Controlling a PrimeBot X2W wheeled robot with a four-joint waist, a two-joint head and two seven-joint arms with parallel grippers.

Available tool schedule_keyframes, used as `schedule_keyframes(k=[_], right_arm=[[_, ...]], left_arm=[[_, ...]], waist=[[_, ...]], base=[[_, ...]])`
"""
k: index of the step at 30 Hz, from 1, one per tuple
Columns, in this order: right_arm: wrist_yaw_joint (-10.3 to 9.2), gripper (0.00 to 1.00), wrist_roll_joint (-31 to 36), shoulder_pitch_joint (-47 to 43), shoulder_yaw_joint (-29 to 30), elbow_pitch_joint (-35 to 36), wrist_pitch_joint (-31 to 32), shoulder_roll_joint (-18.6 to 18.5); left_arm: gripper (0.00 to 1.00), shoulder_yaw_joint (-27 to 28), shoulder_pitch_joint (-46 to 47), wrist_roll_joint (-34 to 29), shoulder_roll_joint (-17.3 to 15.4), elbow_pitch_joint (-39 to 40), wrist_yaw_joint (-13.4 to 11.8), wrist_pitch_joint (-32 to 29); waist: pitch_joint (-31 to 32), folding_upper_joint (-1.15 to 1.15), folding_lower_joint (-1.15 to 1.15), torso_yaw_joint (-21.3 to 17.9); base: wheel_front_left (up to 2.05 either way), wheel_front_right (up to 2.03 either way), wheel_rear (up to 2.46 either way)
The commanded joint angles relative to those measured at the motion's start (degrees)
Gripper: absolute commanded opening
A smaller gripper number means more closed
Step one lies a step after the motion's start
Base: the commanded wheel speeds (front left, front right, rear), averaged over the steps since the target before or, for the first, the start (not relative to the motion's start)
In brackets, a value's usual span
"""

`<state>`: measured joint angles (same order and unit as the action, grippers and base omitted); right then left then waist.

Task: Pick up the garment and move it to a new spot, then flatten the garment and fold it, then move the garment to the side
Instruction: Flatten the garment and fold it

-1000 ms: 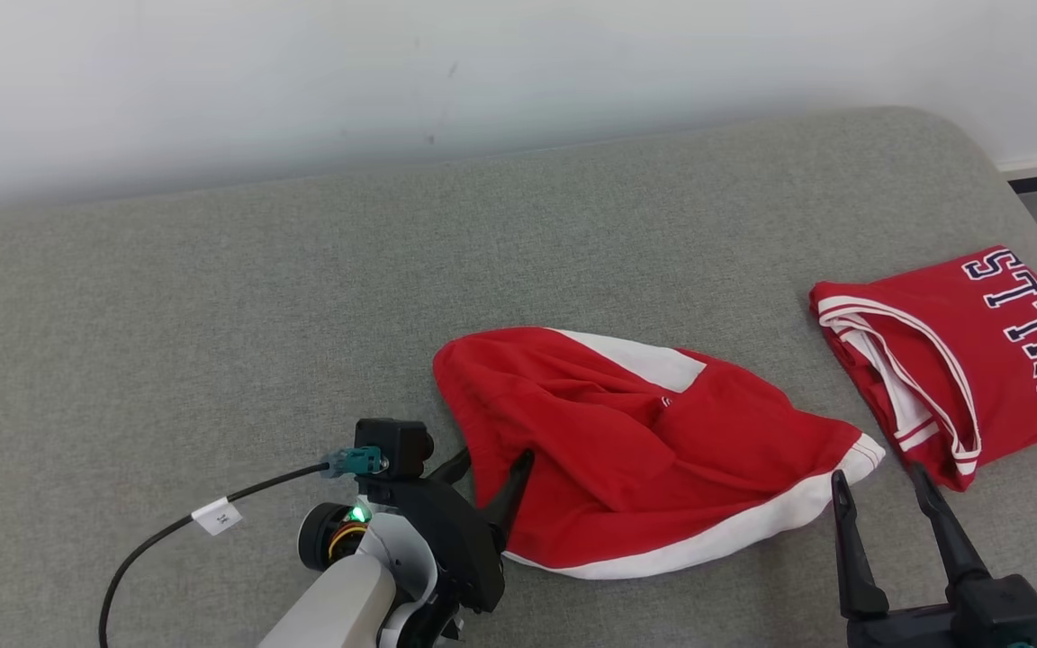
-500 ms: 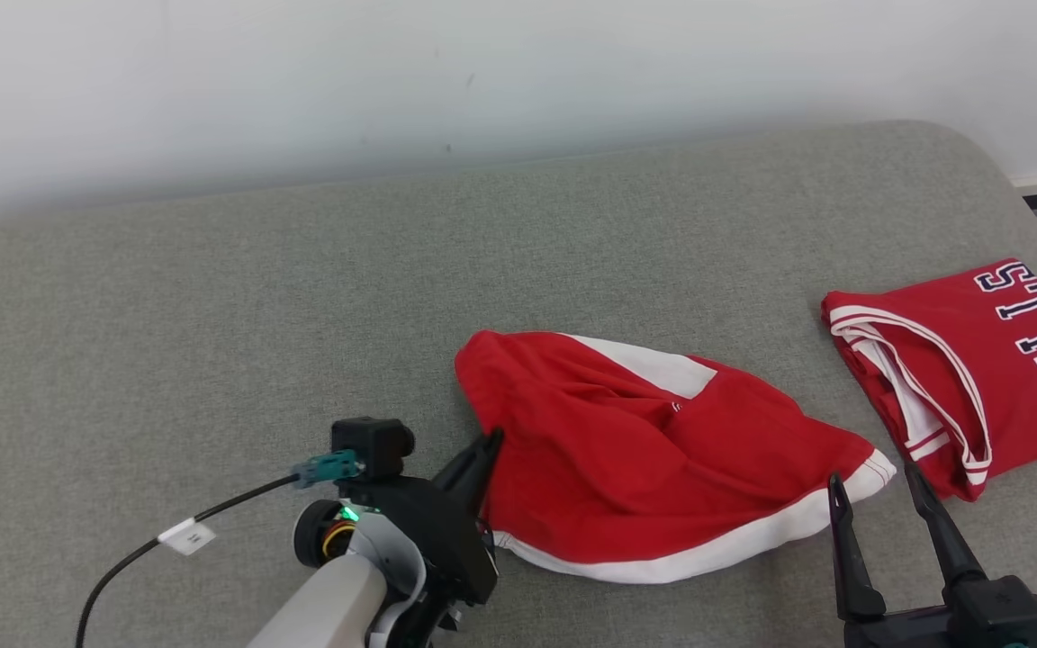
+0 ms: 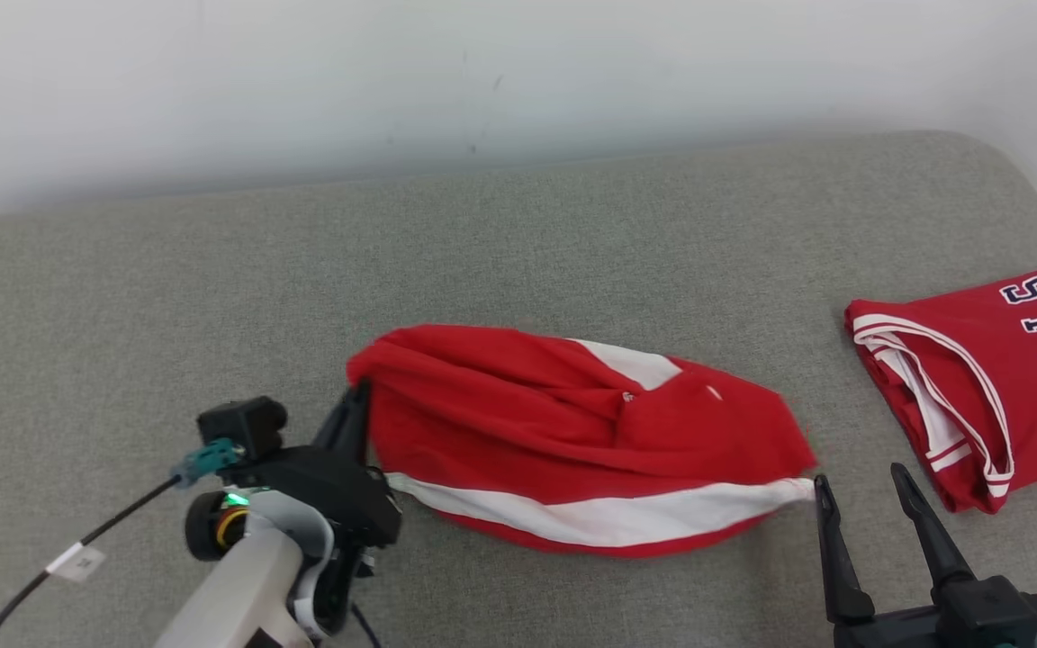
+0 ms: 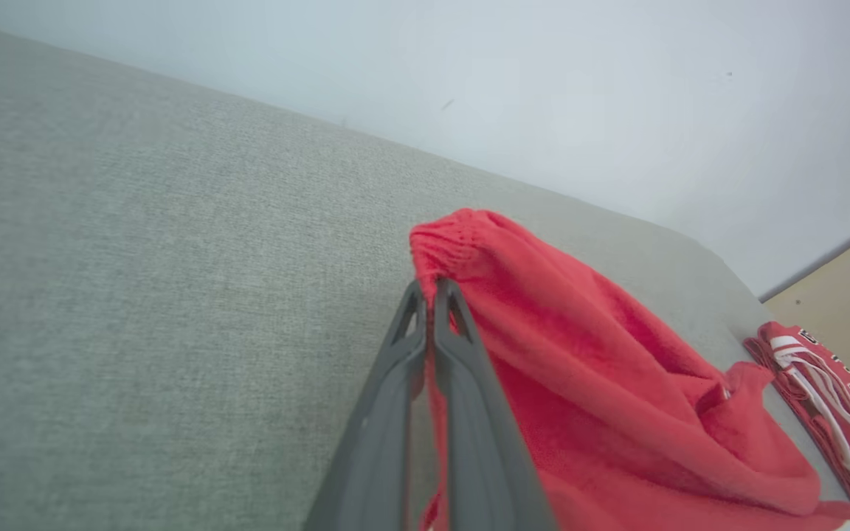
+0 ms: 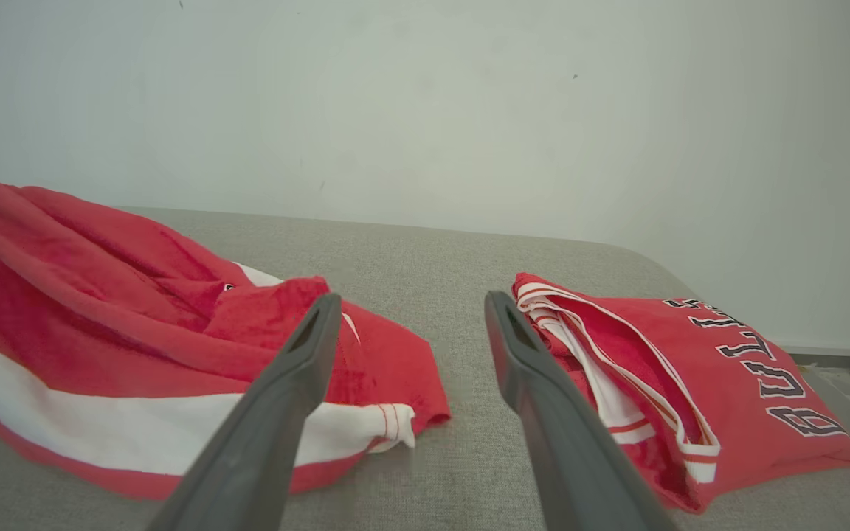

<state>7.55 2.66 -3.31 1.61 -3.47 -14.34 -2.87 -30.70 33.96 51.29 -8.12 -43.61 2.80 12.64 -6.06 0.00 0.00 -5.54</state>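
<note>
The red garment (image 3: 572, 450) has slid further left of the folded jersey (image 3: 1005, 378) across the grey cushion (image 3: 212, 297), my left gripper (image 3: 356, 405) clamped on its gathered edge, my right gripper (image 3: 859, 477) gaping between garment and jersey.

Head camera looked down on the grey bench (image 3: 572, 225); both wrist cameras sat low and close, facing the white wall (image 3: 482, 72), sharing the red shorts (image 3: 572, 432).

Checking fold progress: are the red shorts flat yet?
Bunched: the red shorts lie in raised folds, one end pinched by the left gripper.
</note>
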Motion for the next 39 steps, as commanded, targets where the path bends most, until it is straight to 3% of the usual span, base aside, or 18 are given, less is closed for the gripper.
schedule_keyframes(k=[1,7,9,19,26,33,39], right_arm=[[-0.16,1.0,0.37,0.37,-0.1,0.29,0.03,-0.03],[-0.16,1.0,0.04,0.54,-0.24,0.6,0.31,-0.03],[-0.16,1.0,-0.21,0.61,-0.25,0.57,0.32,-0.03],[-0.16,1.0,-0.72,-0.16,1.3,0.61,0.31,-0.03],[-0.16,1.0,0.08,-0.48,2.35,0.44,0.49,-0.02],[-0.16,1.0,0.49,-1.31,3.16,-0.89,0.83,-0.03],[-0.16,1.0,0.1,-2.61,3.99,-2.41,0.58,-0.03]], left_arm=[[0.0,0.69,1.12,-0.8,-0.67,-0.94,-0.9,0.7],[0.0,0.72,2.64,-1.41,-0.93,-3.34,-1.48,1.36],[1.0,0.18,3.02,-2.22,-0.83,-4.27,-1.68,1.43],[1.0,0.54,-0.35,-5.43,-1.4,-2.9,-0.99,2.51],[1.0,12.57,-12.33,-16.6,-1.53,16.6,-2.25,2.51],[1.0,20.78,-25.17,-27.82,0.67,30.49,0.64,2.53],[1.0,25.95,-33.24,-35.63,2.05,36.77,1.7,2.53]], waist=[[-0.2,0.0,0.0,-0.02],[-0.73,0.0,0.0,-0.1],[-0.87,0.0,0.0,-0.08],[-0.02,0.0,0.0,1.78],[1.96,0.0,0.0,4.64],[4.3,0.0,0.0,7.66],[6.05,0.0,0.0,9.69]], base=[[0.0,0.0,0.0],[0.0,0.0,0.0],[0.0,0.0,0.0],[0.0,0.0,0.0],[0.0,0.0,0.0],[0.0,0.0,0.0],[0.0,0.0,0.0]])
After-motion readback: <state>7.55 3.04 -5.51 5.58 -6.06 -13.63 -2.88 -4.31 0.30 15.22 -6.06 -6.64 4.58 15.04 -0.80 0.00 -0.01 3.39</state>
